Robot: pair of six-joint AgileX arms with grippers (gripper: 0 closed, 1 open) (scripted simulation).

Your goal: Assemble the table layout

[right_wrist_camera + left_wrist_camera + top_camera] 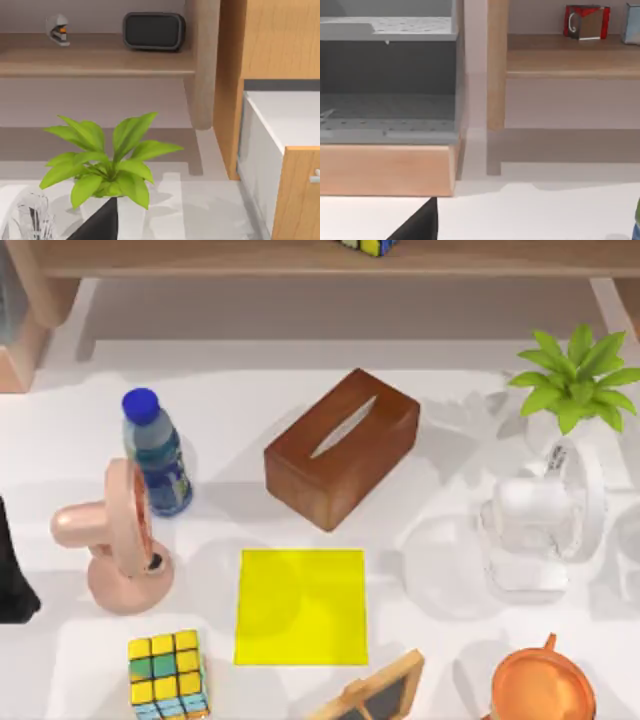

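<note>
On the top view, nearest you at six o'clock a wooden-framed slate [375, 695] pokes in from the bottom edge, with an orange cup [543, 688] at five o'clock and a colour cube [167, 673] at seven. Just above centre-bottom the yellow square mat [301, 606] lies flat on the white table [60, 440], which spreads under everything you see. At nine o'clock a pink desk fan [115, 540] stands beside a blue-capped bottle [156, 452], the two nearly touching. At the far nine o'clock edge a dark shape is the left arm [12, 575]; you cannot tell how its fingers stand. Dead centre, slightly toward twelve, sits the brown tissue box [342, 447], turned on a diagonal. At three o'clock a white fan [548, 515] stands on the white surface, and behind it at two o'clock a green potted plant [577, 378]. Farthest, at twelve, runs the light wooden shelf [300, 258]. The right wrist view looks past the plant [107, 162] to that shelf, where a black speaker [153, 31] and a small stapler [58, 29] rest; the right gripper's fingers cannot be told either. The left wrist view shows a red-framed object [586, 22] on the shelf.
</note>
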